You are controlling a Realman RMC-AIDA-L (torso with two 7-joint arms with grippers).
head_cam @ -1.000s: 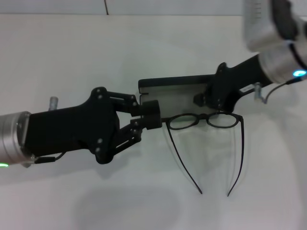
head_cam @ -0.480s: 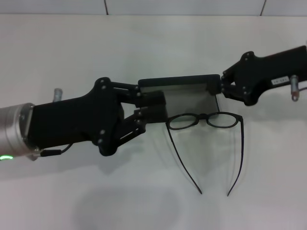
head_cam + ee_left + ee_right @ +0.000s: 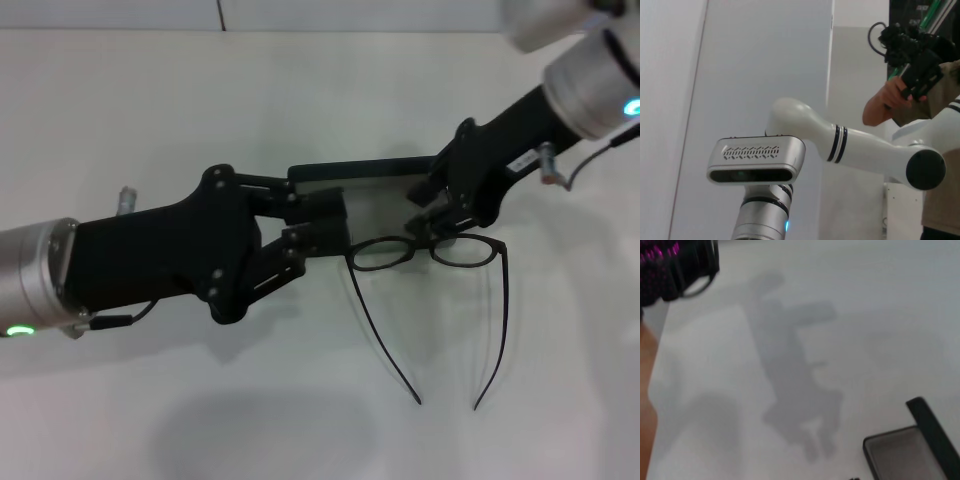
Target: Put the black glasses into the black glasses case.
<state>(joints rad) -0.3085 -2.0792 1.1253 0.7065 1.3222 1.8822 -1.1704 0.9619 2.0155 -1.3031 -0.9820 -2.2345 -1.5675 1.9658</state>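
The black glasses lie unfolded on the white table, lenses against the front of the black glasses case, temple arms pointing toward me. The case is open, with grey lining and its lid standing at the back. A corner of it also shows in the right wrist view. My left gripper is slightly open, its tips over the case's left end. My right gripper hangs over the case's right end, just above the glasses' bridge. The left wrist view shows none of these things.
The white table spreads all round the case and glasses. The left wrist view shows a robot's white arm and a person holding a controller. A black and pink object shows at the top left of the right wrist view.
My left gripper stayed over the case's left end. My right gripper swung out to the case's far right end, then came back over the glasses' bridge.
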